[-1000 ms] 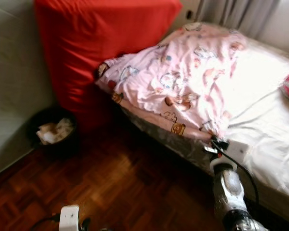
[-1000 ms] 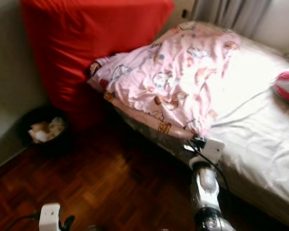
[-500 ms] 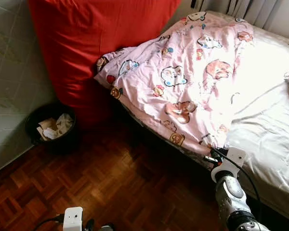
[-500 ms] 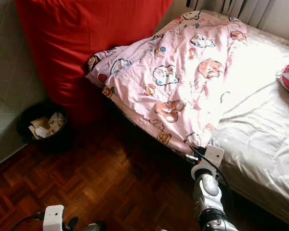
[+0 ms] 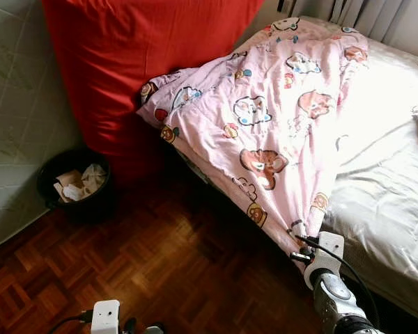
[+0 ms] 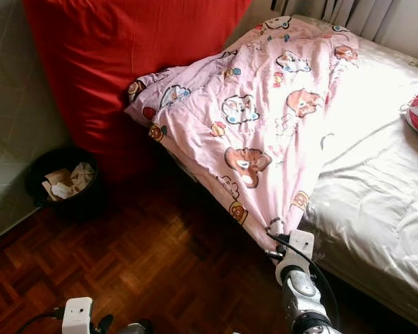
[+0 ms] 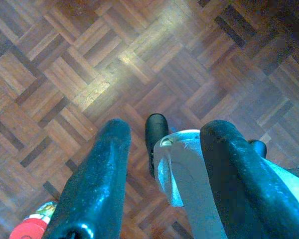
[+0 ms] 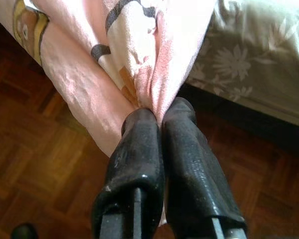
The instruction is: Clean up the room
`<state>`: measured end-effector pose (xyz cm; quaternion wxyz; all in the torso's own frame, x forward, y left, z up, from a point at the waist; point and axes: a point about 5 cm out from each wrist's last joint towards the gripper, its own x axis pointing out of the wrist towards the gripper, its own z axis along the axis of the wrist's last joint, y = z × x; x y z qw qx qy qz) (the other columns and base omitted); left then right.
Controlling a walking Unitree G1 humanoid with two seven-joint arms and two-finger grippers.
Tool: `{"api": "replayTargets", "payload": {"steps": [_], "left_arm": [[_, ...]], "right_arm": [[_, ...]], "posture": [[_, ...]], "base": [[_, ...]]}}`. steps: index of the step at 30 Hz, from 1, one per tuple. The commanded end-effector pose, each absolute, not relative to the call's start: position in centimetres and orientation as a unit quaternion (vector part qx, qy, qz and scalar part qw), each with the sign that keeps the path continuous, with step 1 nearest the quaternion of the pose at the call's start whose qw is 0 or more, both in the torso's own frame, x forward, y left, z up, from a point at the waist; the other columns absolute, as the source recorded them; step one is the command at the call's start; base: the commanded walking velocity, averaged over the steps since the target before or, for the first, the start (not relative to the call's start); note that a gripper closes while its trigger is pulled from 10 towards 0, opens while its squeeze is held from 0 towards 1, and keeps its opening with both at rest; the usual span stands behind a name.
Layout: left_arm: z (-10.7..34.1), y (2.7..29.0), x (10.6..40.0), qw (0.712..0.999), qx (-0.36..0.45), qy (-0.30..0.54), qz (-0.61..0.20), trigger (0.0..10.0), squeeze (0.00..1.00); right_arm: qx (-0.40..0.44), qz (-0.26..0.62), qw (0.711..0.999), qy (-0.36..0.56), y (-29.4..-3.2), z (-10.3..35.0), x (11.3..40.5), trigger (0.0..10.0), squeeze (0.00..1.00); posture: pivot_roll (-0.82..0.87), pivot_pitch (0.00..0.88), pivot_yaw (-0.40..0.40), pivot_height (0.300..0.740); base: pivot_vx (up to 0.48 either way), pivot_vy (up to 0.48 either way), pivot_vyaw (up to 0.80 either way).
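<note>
Right end effector (image 8: pixel 157 112) pinched shut on corner of pink blanket (image 5: pixel 265 125), draped off bed (image 5: pixel 390 202) edge toward floor (image 5: pixel 160 257). Left end effector (image 7: pixel 159 164) open, idle above floor. Best pulled slowly and evenly, grip kept firm.

Left gripper (image 7: pixel 162 164) hangs above a wooden parquet floor (image 7: pixel 89 59), its two black fingers (image 7: pixel 97 184) spread apart with a clear gap between them. Through that gap, beneath the gripper, a silver-white robot leg (image 7: pixel 182 174) shows, with a small black rounded part (image 7: pixel 156 130) at its near end resting against the floor; a second dark rounded bit (image 7: pixel 258 147) sits just beyond the other finger. A red and white object (image 7: pixel 32 230) lies on the floor beside the first finger, too cropped to identify; a bright patch of glare (image 7: pixel 114 69) marks the floor farther out from the gripper.
</note>
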<state>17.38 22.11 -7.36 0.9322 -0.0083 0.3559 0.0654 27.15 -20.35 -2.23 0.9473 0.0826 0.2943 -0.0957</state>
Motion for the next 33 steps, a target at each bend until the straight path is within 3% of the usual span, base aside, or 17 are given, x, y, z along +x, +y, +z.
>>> {"api": "replayTargets", "payload": {"steps": [1, 11, 12, 15, 16, 22, 33], "left_arm": [[-8.0, 22.0, 16.3, 0.923, -0.004, 0.380, 0.057, 10.0, 0.00], [-8.0, 22.0, 16.3, 0.922, 0.000, 0.384, 0.053, 10.0, 0.00], [-8.0, 22.0, 16.3, 0.921, 0.001, 0.386, 0.052, 10.0, 0.00], [-8.0, 22.0, 16.3, 0.921, 0.001, 0.386, 0.051, 10.0, 0.00], [-8.1, 22.0, 16.3, 0.920, 0.001, 0.388, 0.051, 10.0, 0.00], [-8.1, 21.8, 16.2, 0.919, -0.002, 0.392, 0.049, 10.0, 0.00], [-8.3, 21.4, 16.1, 0.916, -0.012, 0.396, 0.056, 10.0, 0.00]], "right_arm": [[0.079, -0.108, 0.929, 0.344, -20.8, -4.1, 24.9, 10.0, 1.00], [0.084, -0.118, 0.916, 0.374, -21.2, -5.2, 23.3, 10.0, 0.99], [0.088, -0.116, 0.915, 0.377, -21.1, -5.4, 23.0, 10.0, 0.76], [0.089, -0.115, 0.915, 0.377, -21.1, -5.4, 23.0, 10.0, 0.76], [0.086, -0.103, 0.913, 0.386, -20.7, -5.7, 22.6, 10.0, 0.00], [0.056, -0.051, 0.898, 0.433, -19.5, -7.3, 20.4, 10.0, 0.00], [0.059, -0.039, 0.884, 0.462, -18.7, -8.5, 18.2, 10.0, 0.00]], "posture": [[0.13, 0.197, -0.082, 0.740], [0.13, 0.194, -0.075, 0.740], [0.13, 0.191, -0.073, 0.740], [0.13, 0.191, -0.073, 0.740], [0.12, 0.184, -0.070, 0.740], [0.12, 0.162, -0.074, 0.740], [0.13, 0.138, -0.079, 0.740]], "base": [[0.000, 0.000, 0.00], [0.000, 0.000, 0.00], [0.000, 0.000, 0.00], [0.000, 0.000, 0.00], [0.000, 0.000, 0.00], [0.000, 0.000, 0.00], [0.000, 0.000, 0.00]]}}
